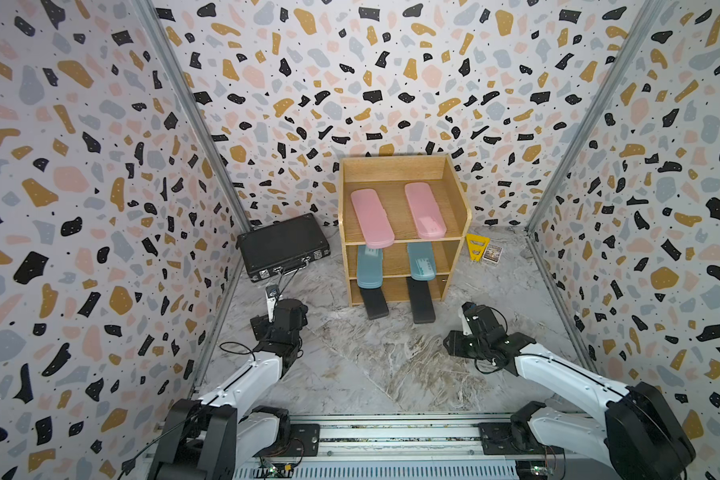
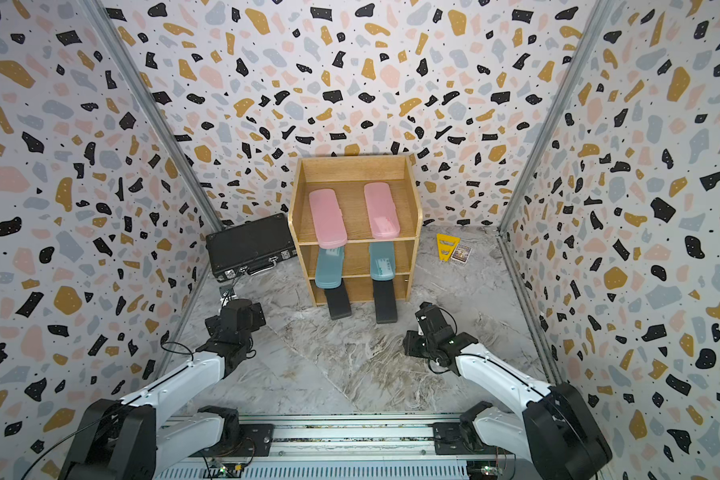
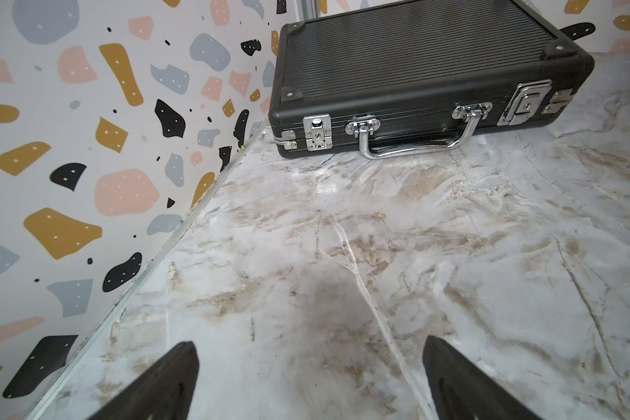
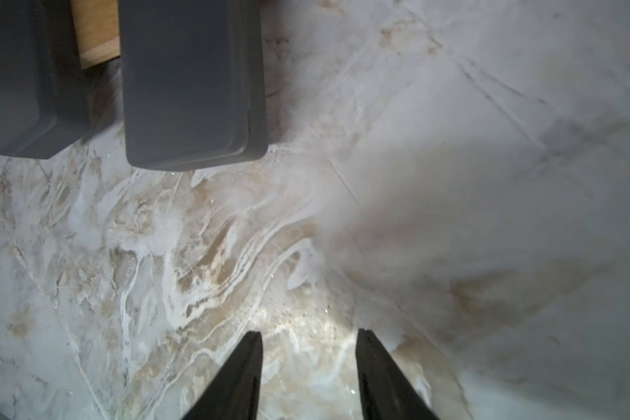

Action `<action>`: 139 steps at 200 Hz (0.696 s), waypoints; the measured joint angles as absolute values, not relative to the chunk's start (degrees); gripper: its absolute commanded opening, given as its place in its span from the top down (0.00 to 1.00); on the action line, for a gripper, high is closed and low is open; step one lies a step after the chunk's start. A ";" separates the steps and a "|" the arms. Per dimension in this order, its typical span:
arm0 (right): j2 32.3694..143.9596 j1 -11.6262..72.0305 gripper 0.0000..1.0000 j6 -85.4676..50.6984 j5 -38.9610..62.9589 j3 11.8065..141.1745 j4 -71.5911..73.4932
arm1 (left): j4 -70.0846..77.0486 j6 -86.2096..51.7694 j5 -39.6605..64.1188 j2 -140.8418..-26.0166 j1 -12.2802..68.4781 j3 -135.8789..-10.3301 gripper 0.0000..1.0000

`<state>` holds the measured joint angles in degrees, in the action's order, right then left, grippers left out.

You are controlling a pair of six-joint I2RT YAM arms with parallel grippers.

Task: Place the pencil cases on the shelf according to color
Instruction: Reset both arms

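Note:
The wooden shelf (image 1: 460, 199) stands at the back of the marble floor. Two pink pencil cases (image 1: 371, 218) (image 1: 425, 210) lie on its top tier. Two teal ones (image 1: 369, 268) (image 1: 421, 262) are on the middle tier, and two black ones (image 1: 374, 303) (image 1: 421, 305) stick out of the bottom tier. My right gripper (image 4: 309, 336) is open and empty over bare floor, a short way in front of the right black case (image 4: 190, 83). My left gripper (image 3: 308, 349) stands wide open and empty, well left of the shelf.
A black briefcase (image 3: 415, 72) with metal latches lies against the left wall, ahead of my left gripper. A yellow packet (image 1: 476, 245) and a small card box (image 1: 492, 252) lie right of the shelf. Patterned walls close in three sides.

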<state>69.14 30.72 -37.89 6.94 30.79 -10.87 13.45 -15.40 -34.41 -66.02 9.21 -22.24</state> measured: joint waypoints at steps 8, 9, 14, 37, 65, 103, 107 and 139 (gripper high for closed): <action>70.76 30.98 0.52 -38.33 7.35 31.64 -9.32 | 13.89 -15.33 -34.46 -66.61 9.21 -22.24 0.00; 70.98 31.03 0.52 -38.39 7.42 31.77 -9.04 | 13.91 -15.31 -34.48 -66.65 9.21 -22.24 0.00; 71.94 31.14 0.52 -38.79 7.73 32.18 -7.84 | 14.09 -15.20 -34.50 -66.94 9.21 -22.24 0.00; 74.83 31.29 0.52 -40.93 8.60 32.84 -2.28 | 15.05 -14.83 -34.63 -67.29 9.21 -22.24 0.00; 77.67 31.42 0.52 -43.57 8.62 32.91 3.27 | 17.17 -14.33 -34.65 -67.20 9.21 -22.20 0.00; 83.09 31.42 0.52 -45.30 8.51 35.20 7.29 | 18.76 -13.91 -34.61 -67.22 9.21 -22.11 0.00; 83.79 31.42 0.52 -45.45 8.51 35.57 7.75 | 18.83 -13.89 -34.59 -67.22 9.21 -22.11 0.00; 86.65 31.44 0.53 -45.95 8.08 37.45 9.91 | 19.53 -13.45 -34.50 -67.26 9.21 -22.11 0.00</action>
<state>86.65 31.44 -45.95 8.08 37.45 9.91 19.53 -13.45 -34.50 -67.26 9.21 -22.11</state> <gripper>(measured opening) 0.471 0.993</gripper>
